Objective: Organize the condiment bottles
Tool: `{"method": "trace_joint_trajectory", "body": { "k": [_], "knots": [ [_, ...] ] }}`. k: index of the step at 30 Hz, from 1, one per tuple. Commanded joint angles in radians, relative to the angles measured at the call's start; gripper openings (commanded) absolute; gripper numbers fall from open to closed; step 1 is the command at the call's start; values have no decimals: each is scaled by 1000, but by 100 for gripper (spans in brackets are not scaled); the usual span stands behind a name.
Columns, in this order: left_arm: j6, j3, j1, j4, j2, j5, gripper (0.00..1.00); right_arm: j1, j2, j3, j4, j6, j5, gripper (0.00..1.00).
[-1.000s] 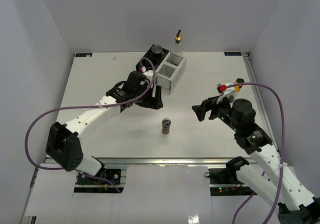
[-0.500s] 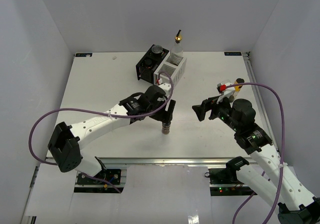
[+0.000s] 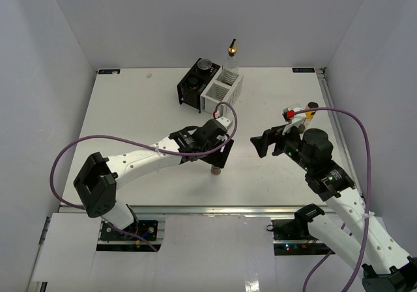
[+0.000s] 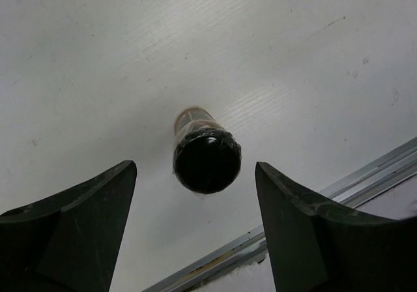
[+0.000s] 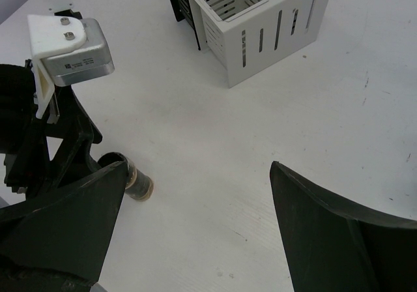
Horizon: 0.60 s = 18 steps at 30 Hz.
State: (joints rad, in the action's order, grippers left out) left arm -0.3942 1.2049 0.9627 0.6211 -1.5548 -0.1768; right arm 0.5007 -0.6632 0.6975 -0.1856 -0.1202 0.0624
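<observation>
I've brought the left gripper (image 3: 220, 156) away from its spot just in front of the white rack box (image 3: 220, 95) and forward, toward the arm bases. It now hangs over the small dark-lidded jar (image 4: 207, 160), which stood uncovered a second ago. Its fingers flank the lid without touching (overhead, only the jar's base peeks out).

Black lid, brown fill on the small jar (image 4: 205, 160). White slatted rack (image 5: 260, 31), black rack (image 3: 194, 87). Purple cables (image 3: 368, 175), white surface (image 3: 130, 109).

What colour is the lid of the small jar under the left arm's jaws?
Black. The lid shows best in the left wrist view.
</observation>
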Motion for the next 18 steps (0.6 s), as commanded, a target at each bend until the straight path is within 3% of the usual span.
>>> {"method": "trace_joint_trajectory", "body": {
  "k": [1,12,18],
  "knots": [
    [-18,36,16,-15,-24,-11,83,3,14,45,3,16,-10,96],
    [-21,37,24,-25,-74,-30,78,4,28,29,5,17,-15,96],
    [-23,39,24,-40,-101,-27,67,4,36,20,3,17,-22,96]
  ]
}}
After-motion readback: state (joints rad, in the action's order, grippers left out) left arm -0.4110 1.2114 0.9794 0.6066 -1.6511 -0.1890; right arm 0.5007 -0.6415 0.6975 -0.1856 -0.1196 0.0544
